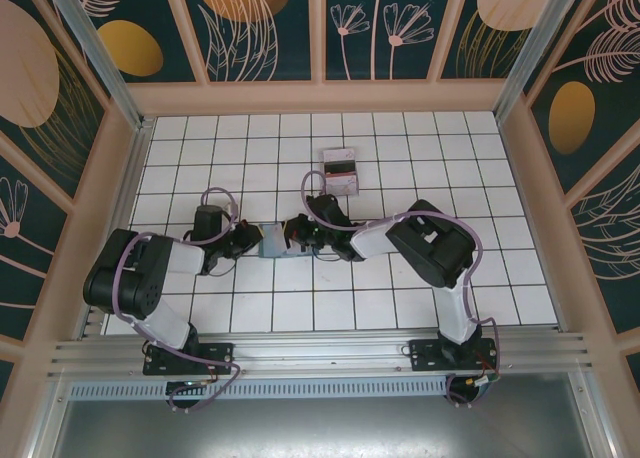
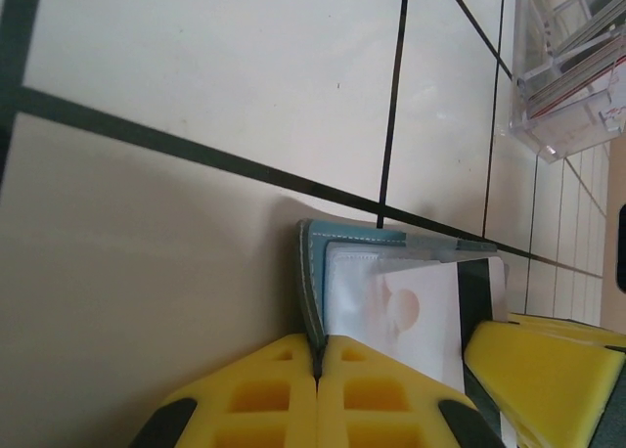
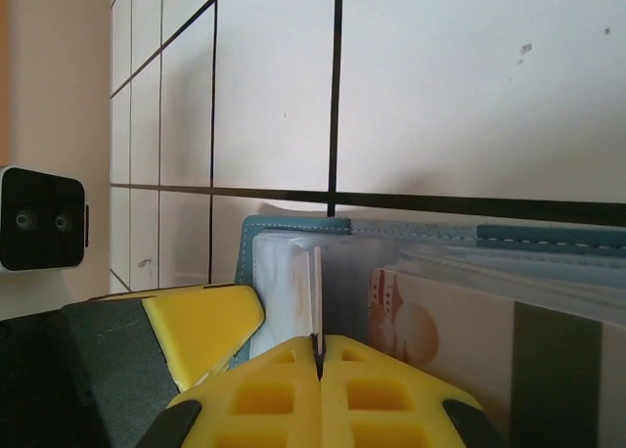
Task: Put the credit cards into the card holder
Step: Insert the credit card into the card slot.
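White tiles with dark grout form the worktop (image 1: 500, 178), boxed in by floral panels. Both arms meet at its middle over the holder (image 1: 272, 243), which lies flat between them. The clear tray (image 1: 340, 170) sits well apart toward the far wall, with cards (image 1: 342, 183) in it.

From the left wrist, the left jaws are pressed together on the teal cover edge of the holder (image 2: 352, 238), pinning that side. A pale card (image 2: 421, 311) with a dark stripe lies in the lighter interior, seemingly under a clear pocket. The tray (image 2: 567, 76) shows at the upper right.

From the right wrist, the right jaws are closed on a thin pale sheet (image 3: 316, 291) standing edge-on just inside the holder (image 3: 284, 225). Whether it is a card or a pocket leaf I cannot tell. The striped card (image 3: 430, 321) lies just beside it.

My reading is that one card is being seated, or a pocket lifted for it, while the left side anchors the holder. Next, the right jaws would need to travel in line with the slot, low and flat, without dragging the holder, and the left grip should hold firm. With cards waiting in the tray, the task looks far from done.
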You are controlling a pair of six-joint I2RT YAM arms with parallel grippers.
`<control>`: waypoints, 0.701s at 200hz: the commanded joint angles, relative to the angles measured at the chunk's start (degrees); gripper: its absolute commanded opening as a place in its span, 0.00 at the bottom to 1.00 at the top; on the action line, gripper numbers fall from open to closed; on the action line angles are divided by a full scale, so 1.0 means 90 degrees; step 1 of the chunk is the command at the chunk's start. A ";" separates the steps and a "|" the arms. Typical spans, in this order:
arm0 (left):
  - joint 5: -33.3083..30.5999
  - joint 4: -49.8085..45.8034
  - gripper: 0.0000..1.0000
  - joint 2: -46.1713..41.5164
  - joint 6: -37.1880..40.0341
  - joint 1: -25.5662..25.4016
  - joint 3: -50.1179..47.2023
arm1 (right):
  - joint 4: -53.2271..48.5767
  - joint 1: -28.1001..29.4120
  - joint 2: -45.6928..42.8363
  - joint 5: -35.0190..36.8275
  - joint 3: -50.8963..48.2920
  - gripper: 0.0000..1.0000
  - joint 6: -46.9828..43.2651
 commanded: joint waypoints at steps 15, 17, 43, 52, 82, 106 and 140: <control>-0.0243 0.0517 0.00 0.0063 -0.0787 -0.0163 -0.0525 | -0.0256 0.0148 0.0196 -0.0095 0.0006 0.00 0.0081; -0.0248 0.0559 0.00 0.0070 -0.0814 -0.0169 -0.0537 | -0.0242 0.0154 0.0213 -0.0095 0.0017 0.00 0.0081; -0.0310 0.1024 0.00 0.0177 -0.1196 -0.0365 -0.0635 | -0.0185 0.0167 0.0466 -0.0184 0.0248 0.00 0.0107; -0.0349 0.1133 0.00 0.0233 -0.1282 -0.0433 -0.0659 | -0.0124 0.0162 0.0502 -0.0171 0.0246 0.00 0.0114; -0.0304 0.1752 0.02 0.0492 -0.1714 -0.0485 -0.0868 | 0.0052 0.0118 0.0493 -0.0117 0.0168 0.00 0.0141; -0.0266 0.1638 0.18 0.0456 -0.1654 -0.0500 -0.0854 | 0.0107 0.0061 0.0520 -0.0196 0.0105 0.02 0.0158; -0.0560 0.0153 0.35 -0.0223 -0.1007 -0.0495 -0.0477 | -0.0688 -0.0011 0.0182 -0.0077 0.0248 0.22 -0.0377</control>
